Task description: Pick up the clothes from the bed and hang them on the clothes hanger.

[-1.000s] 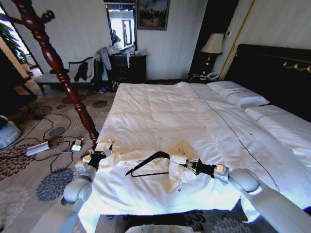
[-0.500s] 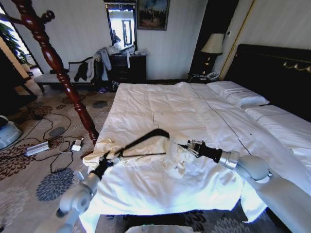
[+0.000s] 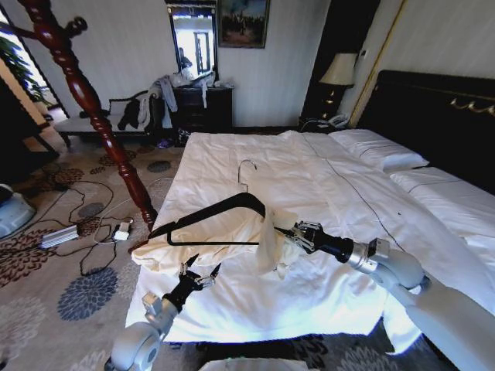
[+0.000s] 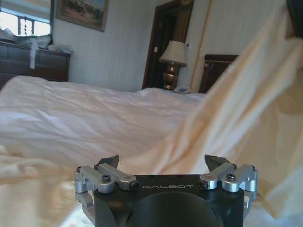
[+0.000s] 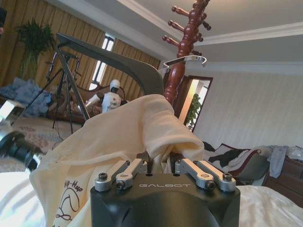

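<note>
Currently, from the head view, your right gripper (image 3: 297,233) pinches the clothes (image 3: 224,232) and lifts the clothes hanger (image 3: 209,220) just above the bed (image 3: 325,185); a slip drops both. In the left wrist view, your left gripper (image 4: 163,163) stands spread and empty, cloth beyond its tips. In the right wrist view, a thick bunch of cloth sits between the slightly parted fingers (image 5: 124,170).
</note>
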### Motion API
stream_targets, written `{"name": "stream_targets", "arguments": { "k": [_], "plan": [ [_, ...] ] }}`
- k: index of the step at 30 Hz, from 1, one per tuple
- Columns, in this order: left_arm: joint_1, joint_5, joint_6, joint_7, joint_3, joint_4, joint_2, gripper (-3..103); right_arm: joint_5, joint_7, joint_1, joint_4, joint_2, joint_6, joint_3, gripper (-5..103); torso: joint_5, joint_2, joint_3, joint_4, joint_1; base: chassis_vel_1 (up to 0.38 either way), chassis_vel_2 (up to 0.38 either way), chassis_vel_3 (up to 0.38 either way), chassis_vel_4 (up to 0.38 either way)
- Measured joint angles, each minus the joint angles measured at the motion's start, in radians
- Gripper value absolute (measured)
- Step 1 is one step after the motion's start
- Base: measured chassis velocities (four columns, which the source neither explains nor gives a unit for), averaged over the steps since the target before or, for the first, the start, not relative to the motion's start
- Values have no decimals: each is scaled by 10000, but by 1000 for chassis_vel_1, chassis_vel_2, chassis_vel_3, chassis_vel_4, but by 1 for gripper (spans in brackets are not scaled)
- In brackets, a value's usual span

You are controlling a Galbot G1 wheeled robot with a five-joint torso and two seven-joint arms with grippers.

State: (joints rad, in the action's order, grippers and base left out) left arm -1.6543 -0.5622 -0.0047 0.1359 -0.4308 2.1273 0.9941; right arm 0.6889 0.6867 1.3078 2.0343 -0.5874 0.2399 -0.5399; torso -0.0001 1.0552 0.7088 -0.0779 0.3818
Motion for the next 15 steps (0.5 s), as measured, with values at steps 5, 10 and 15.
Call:
{"name": "stream_targets", "arguments": {
  "k": [5,10,15],
  "plan": [
    [322,-1157,118,124,-584,-485,-231,100,-486,-87,-165,-303,-199,-48,79,19,-1,0,0,1,0,0,0,0,0],
    [1074,-2276,1390,-791,-645,-811,-315,100,-707,-114,-196,-440,-315,-57,103,19,1,0,0,0,0,0,0,0,0],
    [2330,-2456,2409,-1929,284,-1207,-719,100,-790,-93,-210,-355,-319,-49,140,19,-2,-1,1,-2,1,0,0,0,0]
  ]
}}
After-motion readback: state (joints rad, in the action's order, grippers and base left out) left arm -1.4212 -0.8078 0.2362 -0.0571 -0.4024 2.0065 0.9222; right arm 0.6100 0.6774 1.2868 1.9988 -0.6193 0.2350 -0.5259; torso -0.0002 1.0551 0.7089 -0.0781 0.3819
